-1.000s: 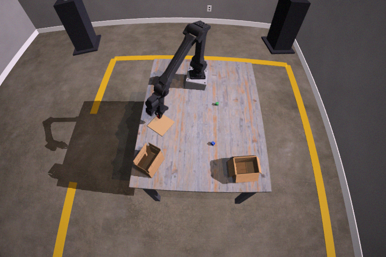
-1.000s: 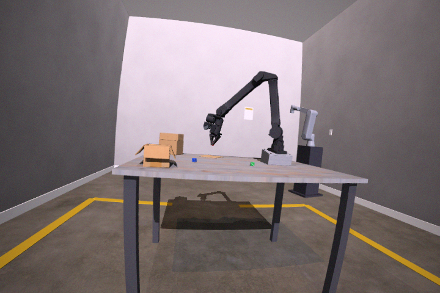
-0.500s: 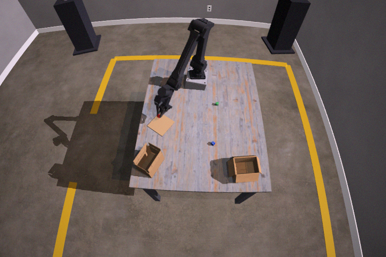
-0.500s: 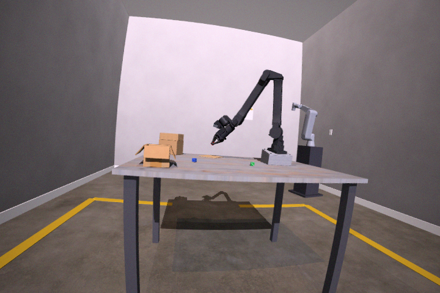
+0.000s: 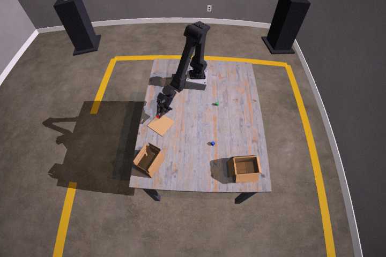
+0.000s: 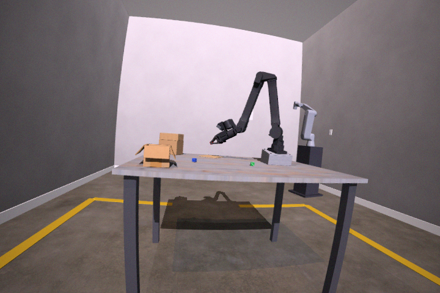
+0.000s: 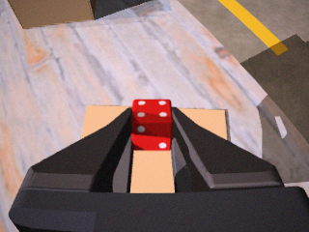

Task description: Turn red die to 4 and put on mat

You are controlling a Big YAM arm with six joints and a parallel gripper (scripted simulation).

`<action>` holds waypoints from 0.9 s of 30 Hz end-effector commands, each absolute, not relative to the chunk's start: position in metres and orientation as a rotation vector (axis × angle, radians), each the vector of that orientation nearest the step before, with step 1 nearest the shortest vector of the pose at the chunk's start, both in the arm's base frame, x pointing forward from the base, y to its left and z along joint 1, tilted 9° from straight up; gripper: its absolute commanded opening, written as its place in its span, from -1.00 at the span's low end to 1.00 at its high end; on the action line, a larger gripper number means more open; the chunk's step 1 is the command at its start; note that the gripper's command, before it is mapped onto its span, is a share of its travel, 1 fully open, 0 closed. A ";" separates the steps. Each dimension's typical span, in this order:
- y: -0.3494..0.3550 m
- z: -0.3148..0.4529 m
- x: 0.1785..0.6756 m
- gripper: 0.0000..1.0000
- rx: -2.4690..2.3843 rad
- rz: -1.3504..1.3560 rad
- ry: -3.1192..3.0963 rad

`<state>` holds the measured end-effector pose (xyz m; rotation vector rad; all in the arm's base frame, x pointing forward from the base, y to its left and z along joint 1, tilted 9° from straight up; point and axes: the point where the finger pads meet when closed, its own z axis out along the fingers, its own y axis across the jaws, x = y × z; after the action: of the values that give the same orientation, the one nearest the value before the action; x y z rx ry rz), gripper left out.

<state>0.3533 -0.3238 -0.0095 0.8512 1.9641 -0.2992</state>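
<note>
Jaws: clamped on the red die [image 7: 153, 124], gripper [image 7: 153, 130] tilted.
Die: held above the bench [image 5: 230, 127], over the mat [image 5: 160, 125] edge.

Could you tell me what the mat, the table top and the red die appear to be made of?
Mat: thin flat tan sheet, matte, probably cardboard or cork. Table top: weathered grey wood planks with orange streaks and visible grain. Red die, shut in the gripper: glossy red with white pips, likely plastic.
</note>
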 end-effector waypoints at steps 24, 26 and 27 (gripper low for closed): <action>-0.319 -0.065 0.368 -0.70 0.836 -0.300 1.933; -0.318 -0.068 0.368 -0.70 0.836 -0.300 1.933; -0.318 -0.068 0.368 -0.70 0.836 -0.300 1.933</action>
<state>0.3515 -0.3102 -0.0765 0.8591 1.9806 -0.2930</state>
